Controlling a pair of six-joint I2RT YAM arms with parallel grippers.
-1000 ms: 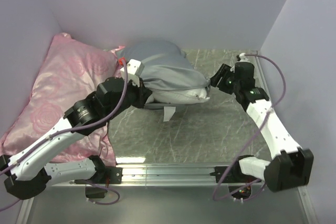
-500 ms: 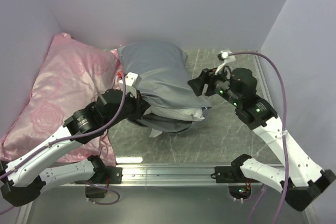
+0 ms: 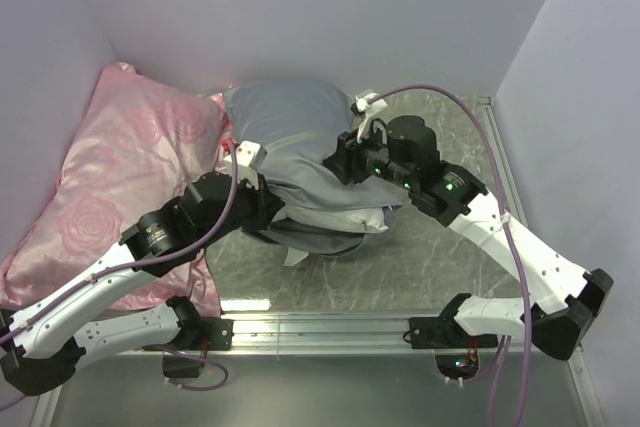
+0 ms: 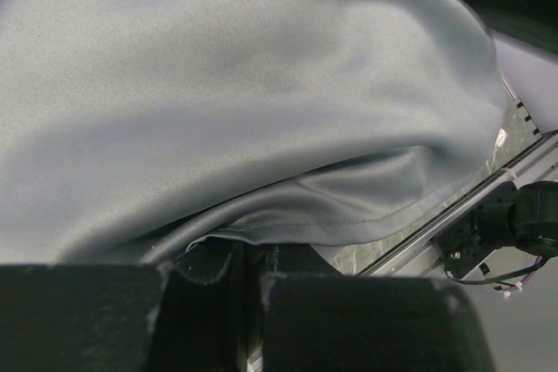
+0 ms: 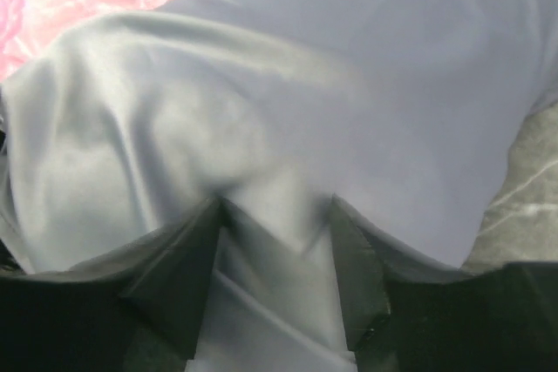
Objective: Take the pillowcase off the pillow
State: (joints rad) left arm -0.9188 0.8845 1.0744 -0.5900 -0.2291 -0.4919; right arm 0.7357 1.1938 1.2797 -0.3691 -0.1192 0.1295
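Note:
The grey-blue pillowcase (image 3: 290, 137) lies bunched in the middle of the table, and the white pillow inside it shows at the open near end. My left gripper (image 3: 268, 209) is at the bundle's near edge. In the left wrist view its jaws (image 4: 253, 259) are shut on the stitched hem of the pillowcase (image 4: 261, 111). My right gripper (image 3: 345, 159) rests on the bundle's right side. In the right wrist view it (image 5: 277, 215) is open, with both fingertips (image 5: 214, 215) pressed into the pillowcase (image 5: 349, 84) and a ridge of fabric between them.
A pink rose-patterned satin pillow (image 3: 110, 177) fills the left side against the wall. Marbled tabletop (image 3: 430, 237) shows to the right and in front of the bundle. A metal rail (image 3: 320, 330) runs along the near edge. Lilac walls close in the back and both sides.
My right arm swung left from the table's right side onto the pillowcase. The bundle turned and sank at its near edge with my left gripper.

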